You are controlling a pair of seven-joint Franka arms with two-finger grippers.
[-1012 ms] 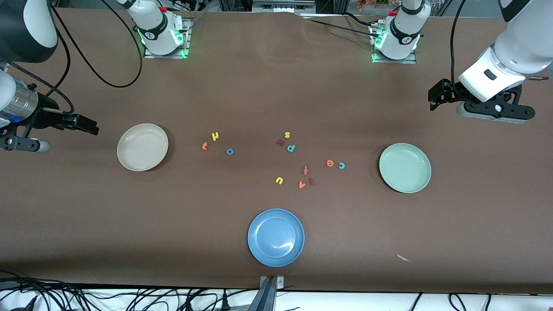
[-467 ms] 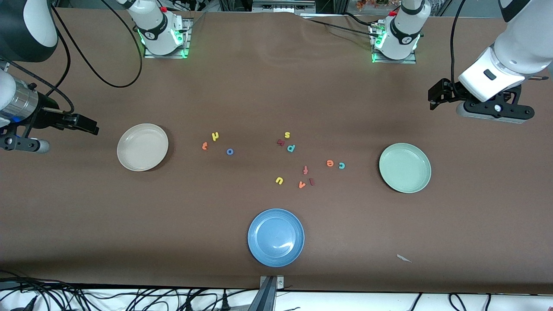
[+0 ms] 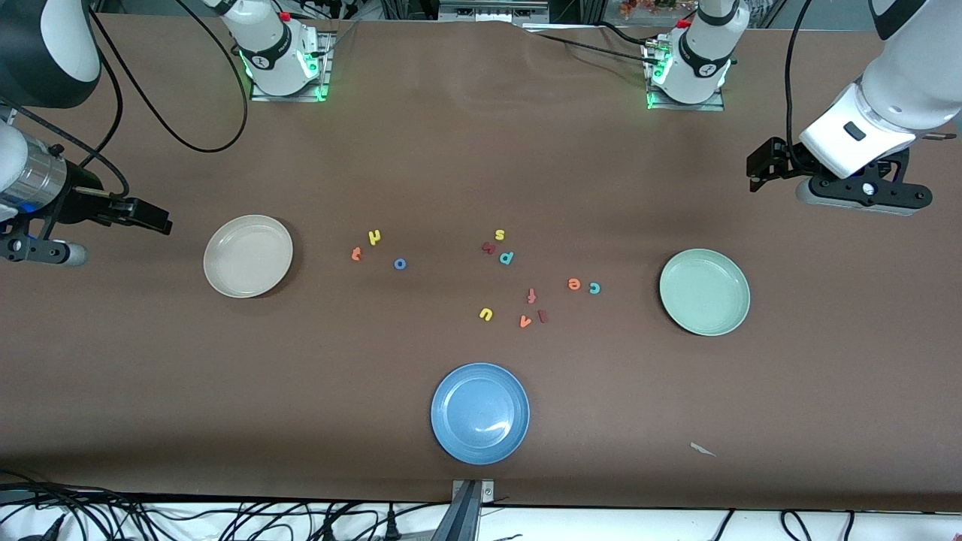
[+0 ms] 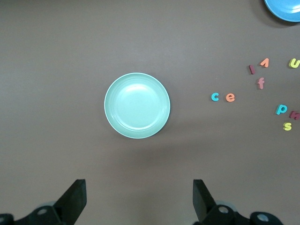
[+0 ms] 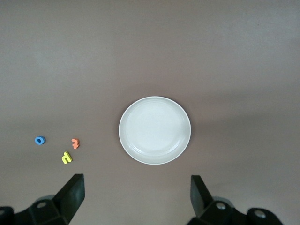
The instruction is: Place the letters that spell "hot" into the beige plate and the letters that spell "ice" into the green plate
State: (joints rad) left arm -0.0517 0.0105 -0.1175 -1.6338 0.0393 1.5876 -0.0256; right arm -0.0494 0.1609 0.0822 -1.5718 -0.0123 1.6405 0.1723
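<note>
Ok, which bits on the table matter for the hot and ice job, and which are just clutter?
For the job:
- yellow h, orange t, blue o
- beige plate
- dark red i, teal c, orange e
- green plate

Lying about:
- blue plate
- yellow s, yellow u, teal p, red f, orange v

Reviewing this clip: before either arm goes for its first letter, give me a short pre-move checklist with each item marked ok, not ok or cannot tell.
1. beige plate has nothing in it: ok.
2. green plate has nothing in it: ok.
3. yellow h, orange t and blue o lie apart on the table, each free to pick: ok.
4. orange e and teal c are side by side but not touching: ok.
5. dark red i lies close to the orange v; room for fingers: cannot tell.
6. left gripper and right gripper are open, holding nothing: ok.
</note>
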